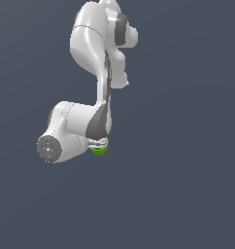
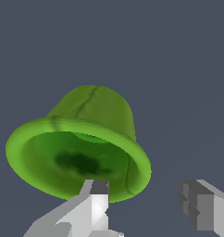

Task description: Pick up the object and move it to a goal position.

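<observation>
Wrist view showed the green cup (image 2: 86, 139) tilted, its flared mouth turned toward the camera, its long axis running back to the narrower base. One finger (image 2: 97, 210) of the end effector (image 2: 148, 208) overlapped the rim, the other stood well apart, jaws wide. Exterior view had it peeking under the arm (image 1: 90, 73).

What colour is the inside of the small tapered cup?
Darker green than its bright green outside; the small tapered cup shows best in the wrist view.

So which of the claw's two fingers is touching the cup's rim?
The lighter finger with the dark tip, overlapping the green cup at its rim. The darker grey finger stands clear of it.
</observation>
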`<state>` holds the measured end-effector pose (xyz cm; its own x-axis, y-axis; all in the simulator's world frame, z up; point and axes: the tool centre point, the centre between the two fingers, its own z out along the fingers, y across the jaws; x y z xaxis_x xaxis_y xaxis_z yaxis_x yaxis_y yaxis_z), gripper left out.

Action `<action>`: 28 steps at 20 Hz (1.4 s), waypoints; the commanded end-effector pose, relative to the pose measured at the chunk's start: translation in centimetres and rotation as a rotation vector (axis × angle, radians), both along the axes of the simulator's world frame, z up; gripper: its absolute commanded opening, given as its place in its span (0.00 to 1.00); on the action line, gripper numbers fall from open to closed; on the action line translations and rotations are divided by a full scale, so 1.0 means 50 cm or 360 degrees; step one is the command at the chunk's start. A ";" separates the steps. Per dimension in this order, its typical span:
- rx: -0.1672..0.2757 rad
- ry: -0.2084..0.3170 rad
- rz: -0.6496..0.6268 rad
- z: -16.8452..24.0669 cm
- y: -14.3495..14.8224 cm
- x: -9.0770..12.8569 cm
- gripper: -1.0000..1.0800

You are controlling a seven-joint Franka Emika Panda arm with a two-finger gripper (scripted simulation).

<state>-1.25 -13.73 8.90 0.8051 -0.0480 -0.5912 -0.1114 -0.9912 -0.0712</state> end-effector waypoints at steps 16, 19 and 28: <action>0.0001 0.0004 0.0000 -0.031 0.004 -0.022 0.00; 0.0001 0.0004 0.0000 -0.031 0.004 -0.022 0.00; 0.0001 0.0003 0.0000 0.003 0.012 -0.027 0.00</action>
<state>-2.61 -13.22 8.42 0.8027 -0.0469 -0.5945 -0.1114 -0.9912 -0.0722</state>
